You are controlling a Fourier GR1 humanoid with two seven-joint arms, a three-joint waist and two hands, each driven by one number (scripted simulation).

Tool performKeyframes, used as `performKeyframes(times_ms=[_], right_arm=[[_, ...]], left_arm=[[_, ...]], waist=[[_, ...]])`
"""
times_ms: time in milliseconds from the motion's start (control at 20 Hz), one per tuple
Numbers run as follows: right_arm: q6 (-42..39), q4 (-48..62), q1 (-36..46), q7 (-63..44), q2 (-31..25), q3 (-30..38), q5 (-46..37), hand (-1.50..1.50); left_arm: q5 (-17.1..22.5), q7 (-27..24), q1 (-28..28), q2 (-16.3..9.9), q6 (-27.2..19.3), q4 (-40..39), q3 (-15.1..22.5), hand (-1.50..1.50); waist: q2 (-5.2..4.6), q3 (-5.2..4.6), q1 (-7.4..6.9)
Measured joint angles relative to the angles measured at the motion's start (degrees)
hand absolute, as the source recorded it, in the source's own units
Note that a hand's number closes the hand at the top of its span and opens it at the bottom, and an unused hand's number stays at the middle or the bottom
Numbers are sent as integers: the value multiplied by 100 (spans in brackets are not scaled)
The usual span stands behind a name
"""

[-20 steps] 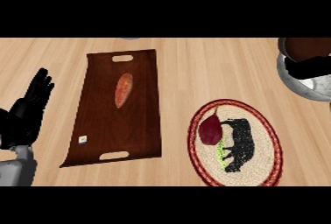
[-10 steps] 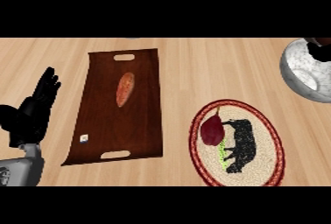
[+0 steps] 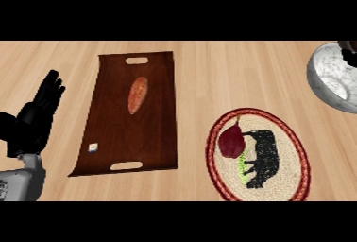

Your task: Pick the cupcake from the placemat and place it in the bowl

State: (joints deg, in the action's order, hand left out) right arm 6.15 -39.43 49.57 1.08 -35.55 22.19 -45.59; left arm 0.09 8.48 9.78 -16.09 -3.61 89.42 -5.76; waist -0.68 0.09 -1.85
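Bowl [image 3: 319,87] top rt, placemat [image 3: 289,142] below, tray [image 3: 150,137] to left

Even, bright light; faint, perhaps absent shadows.

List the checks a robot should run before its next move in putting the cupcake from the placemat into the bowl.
1. Cupcake on placemat: cannot tell; only a dark red pointed item lies there.
2. Bowl within view: ok, though cut by the right edge.
3. Right hand ready: cannot tell; only a dark shape shows at the bowl's upper rim.
4. Left hand out of the way: ok, resting open at the left edge.
5. Tray with orange item apart from placemat: ok.
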Motion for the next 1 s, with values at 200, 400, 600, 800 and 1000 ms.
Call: performKeyframes(times_ms=[200,400,600,800,1000], right_arm=[[46,871,152,66,-309,-102,-304,150],[-264,1647,225,-16,-574,-15,-342,-150],[-561,2187,227,461,-741,92,-250,-150],[-645,2432,244,964,-777,551,214,-150],[-764,2500,332,1379,-870,1402,1081,-150]], left_arm=[[-60,-22,123,97,-54,-102,58,0],[-90,-59,182,112,-64,-141,60,0],[-67,-58,194,94,-15,-170,34,0],[-37,-67,78,103,21,-67,31,0],[1,-100,9,66,48,-57,-38,0]], waist=[[-43,-3,-67],[-63,6,-104],[-66,13,-117],[-58,21,-122],[-38,29,-57]])
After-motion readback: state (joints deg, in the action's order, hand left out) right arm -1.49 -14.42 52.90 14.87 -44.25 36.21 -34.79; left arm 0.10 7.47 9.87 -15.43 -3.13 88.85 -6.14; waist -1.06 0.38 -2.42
